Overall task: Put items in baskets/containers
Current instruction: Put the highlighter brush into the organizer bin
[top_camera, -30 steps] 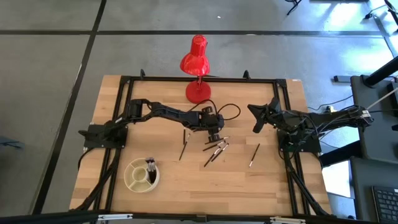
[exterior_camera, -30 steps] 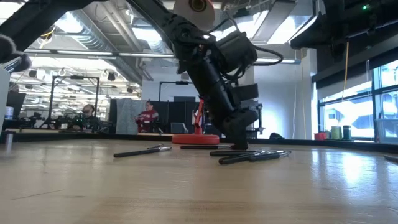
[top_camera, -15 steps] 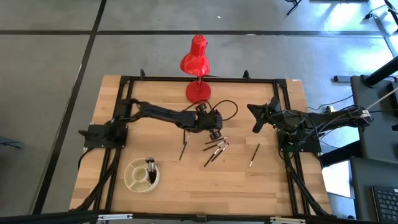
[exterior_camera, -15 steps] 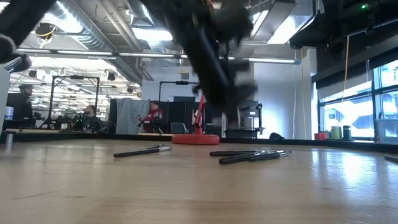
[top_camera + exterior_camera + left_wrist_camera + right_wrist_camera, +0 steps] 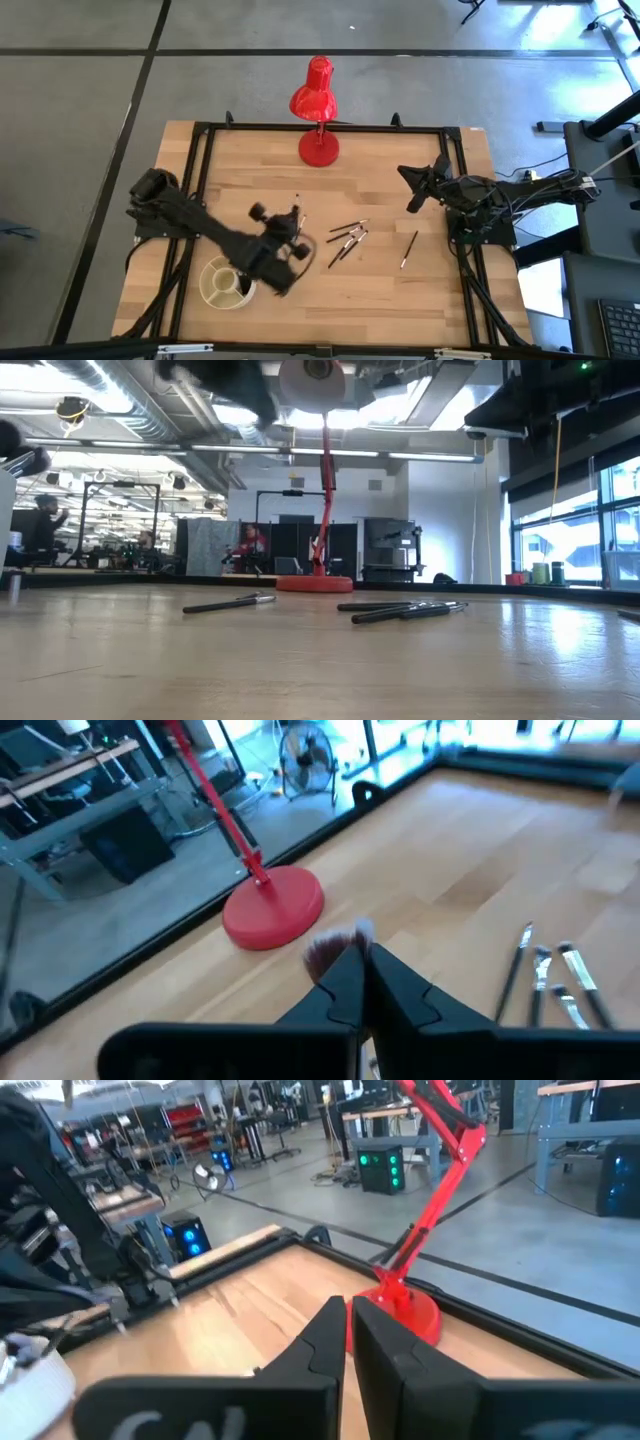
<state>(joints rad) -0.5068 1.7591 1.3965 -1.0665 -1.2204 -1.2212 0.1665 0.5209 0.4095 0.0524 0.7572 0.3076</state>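
Note:
My left gripper (image 5: 296, 220) (image 5: 360, 952) hovers above the table just right of the cream dish (image 5: 211, 287), shut on a makeup brush (image 5: 330, 948). The arm covers part of the dish, which has brushes standing in its right-hand compartment. More brushes lie flat on the wood: a loose pile (image 5: 347, 236) (image 5: 405, 610) at mid-table, one (image 5: 409, 249) to its right, and two (image 5: 230, 602) to its left. My right gripper (image 5: 404, 174) (image 5: 348, 1315) waits shut and level at the right side, holding nothing. My left gripper pinches the brush between its two fingers. The brush's soft bristle end (image 5: 326, 950) sticks out just past the fingertips, and the fingers hide the handle. The brush is lifted clear of the table, and the gripper points toward the lamp, slightly downward.
A red desk lamp (image 5: 318, 85) stands on its round base (image 5: 318, 150) (image 5: 272, 906) at the far middle. Black frame rails (image 5: 320, 127) run along the table's edges. Bare wood lies between the dish and the brush pile. People show in the room beyond (image 5: 245, 545).
My left gripper has risen off the brush pile at mid-table and swung fast toward the table's near left, toward the dish, rolling as it went. It now points toward the lamp. The brushes on the table have kept their places.

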